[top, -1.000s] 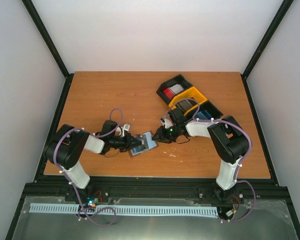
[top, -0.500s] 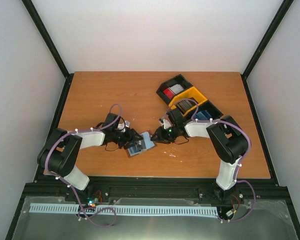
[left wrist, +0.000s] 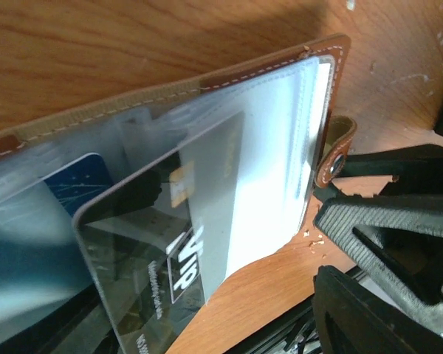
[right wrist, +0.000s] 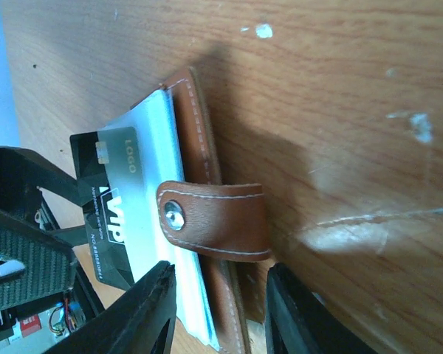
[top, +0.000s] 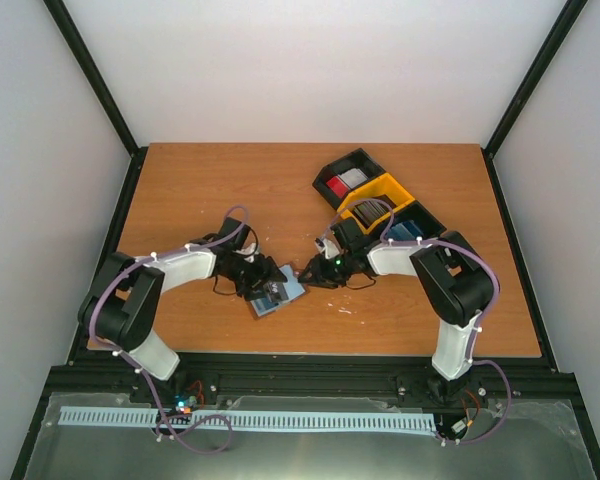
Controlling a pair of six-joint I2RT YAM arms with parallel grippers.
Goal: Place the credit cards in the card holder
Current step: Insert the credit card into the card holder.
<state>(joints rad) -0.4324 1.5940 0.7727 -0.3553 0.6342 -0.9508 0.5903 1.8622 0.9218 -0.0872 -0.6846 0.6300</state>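
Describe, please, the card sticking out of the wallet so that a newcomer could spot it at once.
Toward the near edge of the wooden table lies the open brown card holder. The dark grey card sits partly under its clear sleeve; unlike the blue card beside it, it bears white VIP lettering.

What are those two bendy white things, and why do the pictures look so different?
They are two robot arms with pinching fingers. One picture looks down on the table from above; the other two come from a small camera on each wrist. The left gripper is open near a grey card partly inside the brown card holder, where a blue card already sits. The right gripper straddles the holder's edge. A black-and-yellow tray holds more cards.
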